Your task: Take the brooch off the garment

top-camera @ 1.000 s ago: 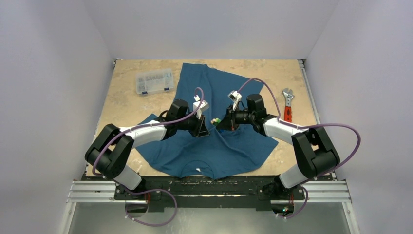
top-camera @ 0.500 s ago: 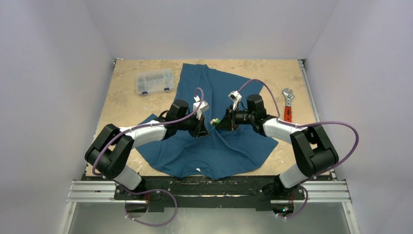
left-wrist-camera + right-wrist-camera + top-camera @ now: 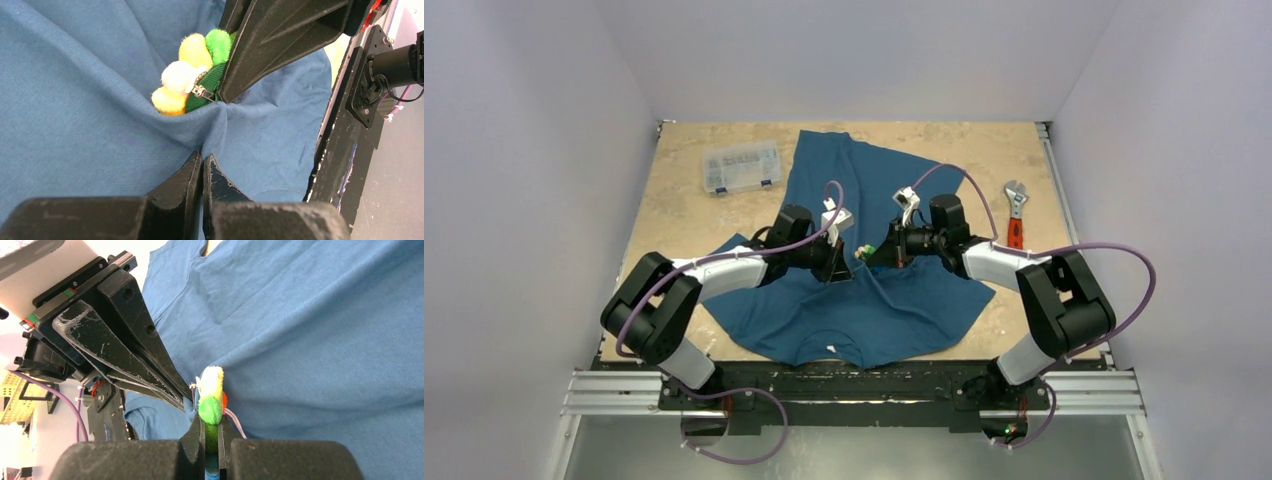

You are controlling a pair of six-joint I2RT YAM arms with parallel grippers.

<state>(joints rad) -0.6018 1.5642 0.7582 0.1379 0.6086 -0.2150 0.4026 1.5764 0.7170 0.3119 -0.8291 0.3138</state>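
The teal-blue garment (image 3: 904, 300) lies spread on the table, neckline toward the arms. The fuzzy rainbow brooch (image 3: 861, 250) sits at its middle, pinned to a raised peak of cloth. My right gripper (image 3: 210, 426) is shut on the brooch (image 3: 211, 396), whose green and yellow petals stick out past the fingertips. My left gripper (image 3: 204, 156) is shut on a fold of the garment (image 3: 75, 100) just below the brooch (image 3: 192, 75). The two grippers meet tip to tip in the top view, the left gripper (image 3: 840, 268) beside the right gripper (image 3: 870, 256). The cloth (image 3: 325, 340) is pulled taut between them.
A clear plastic organiser box (image 3: 742, 166) lies at the back left of the table. A red-handled wrench (image 3: 1015, 215) lies at the right, beyond the garment. The metal base rail (image 3: 854, 385) runs along the near edge.
My right gripper has stayed in place with the brooch, close to the left gripper. Both grippers have just closed.
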